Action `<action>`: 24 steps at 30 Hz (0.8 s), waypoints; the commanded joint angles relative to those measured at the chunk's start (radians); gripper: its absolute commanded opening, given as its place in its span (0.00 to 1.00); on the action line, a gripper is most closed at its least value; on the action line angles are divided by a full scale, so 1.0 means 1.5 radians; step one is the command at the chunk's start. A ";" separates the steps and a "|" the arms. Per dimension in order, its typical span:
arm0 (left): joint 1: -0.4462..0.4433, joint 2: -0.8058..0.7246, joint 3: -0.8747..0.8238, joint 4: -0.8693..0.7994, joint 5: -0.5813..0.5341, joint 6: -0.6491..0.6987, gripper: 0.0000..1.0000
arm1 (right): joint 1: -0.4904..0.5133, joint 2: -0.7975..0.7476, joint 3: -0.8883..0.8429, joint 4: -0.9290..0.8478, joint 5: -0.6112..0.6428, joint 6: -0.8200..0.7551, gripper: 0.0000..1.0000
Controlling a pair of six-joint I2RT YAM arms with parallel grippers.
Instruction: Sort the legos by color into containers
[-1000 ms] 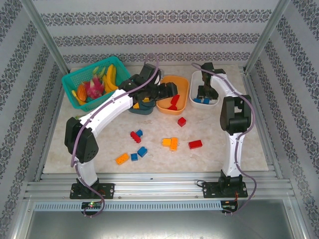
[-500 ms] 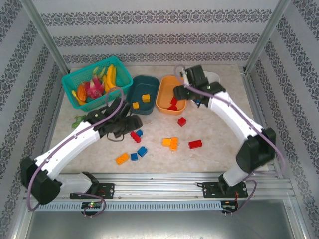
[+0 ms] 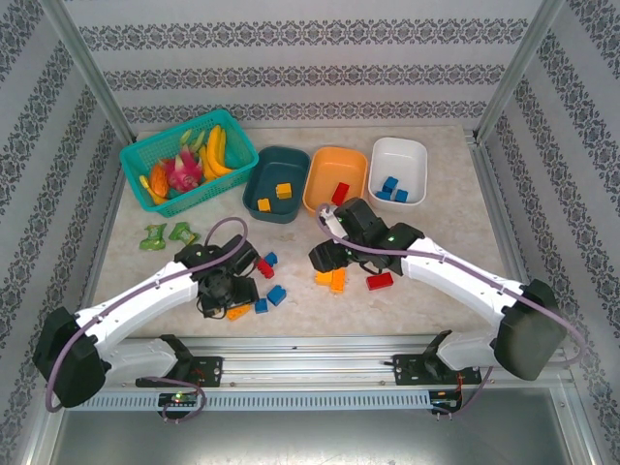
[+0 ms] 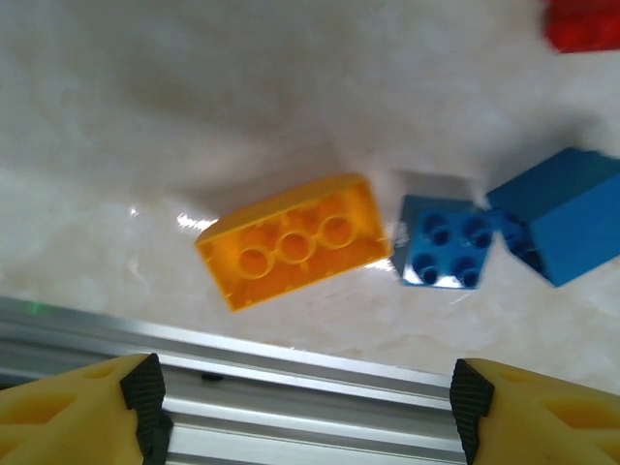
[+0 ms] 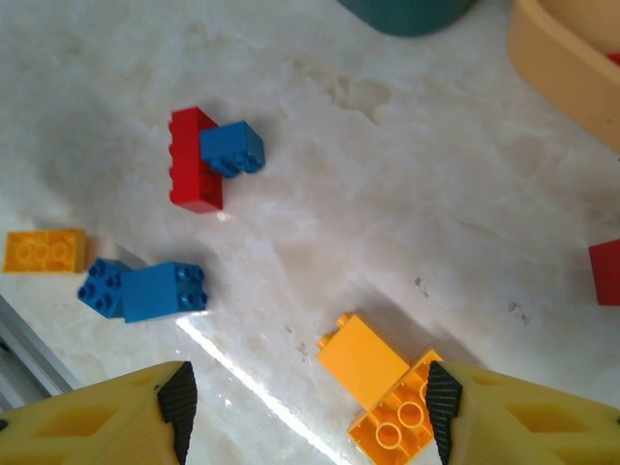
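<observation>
Left gripper [image 4: 308,392]: released, empty, above orange-yellow brick [image 4: 294,242]; red brick [image 4: 584,21] cut off by the frame edge.
Right gripper [image 5: 302,402]: released, empty; moved from orange tub [image 3: 325,170] to 2 orange bricks [image 5: 378,387].

We saw walls [image 3: 310,39] w/ white paper in grey floral bands on 3 sides. Tabletop [image 3: 475,213] was pale marble-look, evenly lit. Alu posts [image 3: 91,77] stood at back corners. Alu rails [image 3: 310,366] ran along near edge, grey sheet [image 3: 310,436] below.
</observation>
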 commanded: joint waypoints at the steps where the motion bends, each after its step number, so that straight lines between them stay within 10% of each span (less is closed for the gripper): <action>1: -0.014 -0.067 -0.049 0.057 0.007 -0.143 0.91 | 0.006 -0.020 -0.004 0.020 -0.006 0.014 0.67; 14: -0.084 -0.012 -0.100 0.273 -0.073 -0.649 1.00 | 0.001 -0.016 0.005 -0.005 -0.034 -0.016 0.68; 24: -0.090 0.018 -0.138 0.279 -0.128 -0.776 0.94 | -0.022 -0.046 -0.012 0.015 -0.100 -0.016 0.68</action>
